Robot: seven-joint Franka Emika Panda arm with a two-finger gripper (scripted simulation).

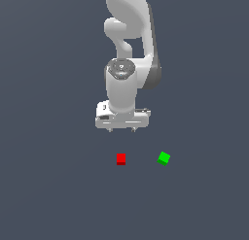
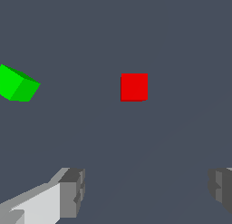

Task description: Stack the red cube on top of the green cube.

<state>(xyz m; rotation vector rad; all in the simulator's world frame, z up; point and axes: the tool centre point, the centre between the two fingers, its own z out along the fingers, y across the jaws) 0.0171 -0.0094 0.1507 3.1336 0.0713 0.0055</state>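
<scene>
White-grey pincer hanging above the floor, jaws apart, nothing between them. Only two short finger stubs poking out under the hand body in the exterior view, pads too small to make out there. In the wrist view, fingertips partly cut off by the frame edge: one showing a pale side and grey pad, the other just a grey sliver at the border. Wide gap between them. Upper arm cropped at the frame top in the exterior view, base out of sight.

Red cube lying on the dark grey floor, below the pincer in the exterior view, roughly in line with the gap between the fingers, not touched. Whether it sits straight under the pincer or nearer the camera: cannot tell from these views. Bright top face plus thin darker side strip visible. In the wrist view, seen square-on, ahead of the fingertips and clear of both.

Green cube also on the floor, to the exterior view's right of the red one, apart from it, turned at an angle to it. Off to the side of the pincer, outside the finger span. In the wrist view, cut off at the frame edge, only part visible, two faces in different greens.
</scene>
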